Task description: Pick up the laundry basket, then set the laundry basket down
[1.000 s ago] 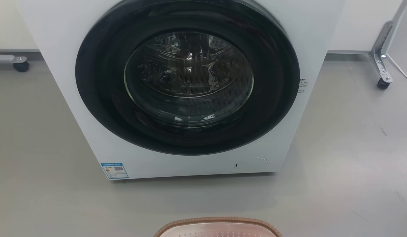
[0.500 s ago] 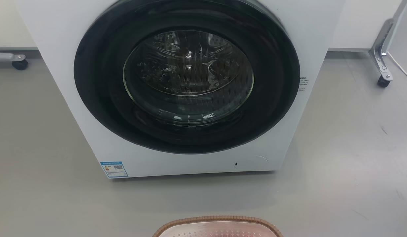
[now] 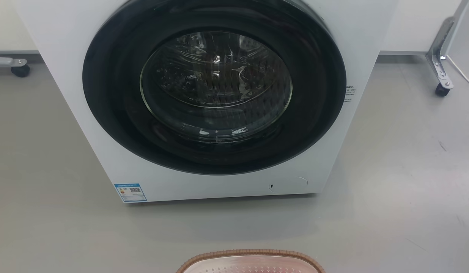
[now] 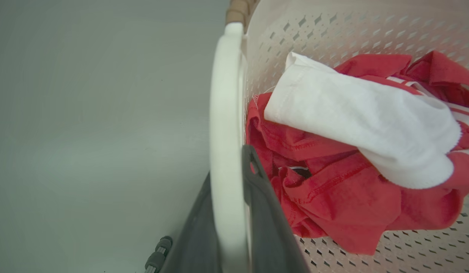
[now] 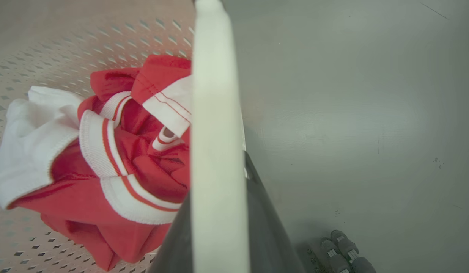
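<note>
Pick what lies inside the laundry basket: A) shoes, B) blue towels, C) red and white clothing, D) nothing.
C: the left wrist view shows a red garment with a white cloth on top of it, inside the perforated laundry basket.

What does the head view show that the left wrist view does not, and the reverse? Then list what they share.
Head view's own: a white front-loading washing machine with a dark round glass door, a blue label, a black caster wheel. Left wrist view's own: the left gripper, its dark fingers either side of a white loop handle; a crumpled red garment under a white cloth. Shared: the cream-white perforated plastic laundry basket with brown woven-look rim, and the grey floor.
</note>
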### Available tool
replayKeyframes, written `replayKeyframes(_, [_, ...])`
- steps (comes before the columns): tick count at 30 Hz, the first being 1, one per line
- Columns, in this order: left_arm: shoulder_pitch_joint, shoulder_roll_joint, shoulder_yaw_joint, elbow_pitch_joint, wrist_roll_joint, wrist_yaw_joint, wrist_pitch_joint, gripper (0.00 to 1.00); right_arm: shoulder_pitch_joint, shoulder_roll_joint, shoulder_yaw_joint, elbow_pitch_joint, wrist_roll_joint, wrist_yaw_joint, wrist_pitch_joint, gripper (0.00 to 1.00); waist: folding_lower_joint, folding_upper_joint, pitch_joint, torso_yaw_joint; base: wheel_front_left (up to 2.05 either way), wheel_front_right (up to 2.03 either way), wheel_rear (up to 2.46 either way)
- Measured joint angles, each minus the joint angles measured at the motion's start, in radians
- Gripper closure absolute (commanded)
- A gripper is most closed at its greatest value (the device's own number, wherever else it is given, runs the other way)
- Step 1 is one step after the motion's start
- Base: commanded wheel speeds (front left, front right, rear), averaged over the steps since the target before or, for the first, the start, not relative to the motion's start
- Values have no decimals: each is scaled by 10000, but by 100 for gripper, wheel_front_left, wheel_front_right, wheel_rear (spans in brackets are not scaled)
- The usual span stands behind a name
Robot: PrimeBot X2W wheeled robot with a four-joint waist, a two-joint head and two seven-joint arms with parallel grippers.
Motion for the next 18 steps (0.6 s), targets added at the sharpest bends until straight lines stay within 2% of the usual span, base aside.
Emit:
replayKeyframes(9, [-150,8,-40,-6,0,75,-12,100,-318,-4,150,10,138,-2,-105,100,0,0,279,14,0,0,0])
replayKeyframes(18, [-1190,44,-48,8,6,86,-17,100,-1334,-33,178,33,209,-2,-293,100,0,0,895,55,0,0,0])
